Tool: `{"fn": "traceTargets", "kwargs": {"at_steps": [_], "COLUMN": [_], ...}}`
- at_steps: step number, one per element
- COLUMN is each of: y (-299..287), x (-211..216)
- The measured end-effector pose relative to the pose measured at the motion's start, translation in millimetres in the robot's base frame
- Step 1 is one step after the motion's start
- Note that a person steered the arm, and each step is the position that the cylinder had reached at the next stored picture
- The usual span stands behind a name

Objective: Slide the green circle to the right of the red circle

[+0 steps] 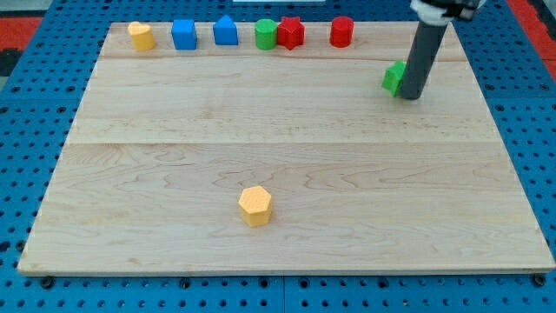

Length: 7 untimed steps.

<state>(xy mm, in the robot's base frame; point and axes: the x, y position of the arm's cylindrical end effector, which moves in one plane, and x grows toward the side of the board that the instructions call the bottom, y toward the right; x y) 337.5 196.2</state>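
The green circle [266, 35] stands in the row along the view's top, touching a red star [290, 33] on its right. The red circle [341, 31] stands further right in the same row. My tip [411, 94] is at the view's upper right, below and to the right of the red circle. It touches the right side of another green block [394, 77], whose shape is partly hidden by the rod. The tip is far from the green circle.
A yellow block [141, 36], a blue cube [183, 35] and a blue pointed block [226, 31] stand in the top row at the left. A yellow hexagon [255, 205] sits near the view's bottom centre. The wooden board [174, 130] lies on a blue pegboard.
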Motion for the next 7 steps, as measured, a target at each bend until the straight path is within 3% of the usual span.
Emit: {"fn": "traceTargets", "kwargs": {"at_steps": [1,3,7], "y": [5,3,-68], "x": [-55,-37,-83]}}
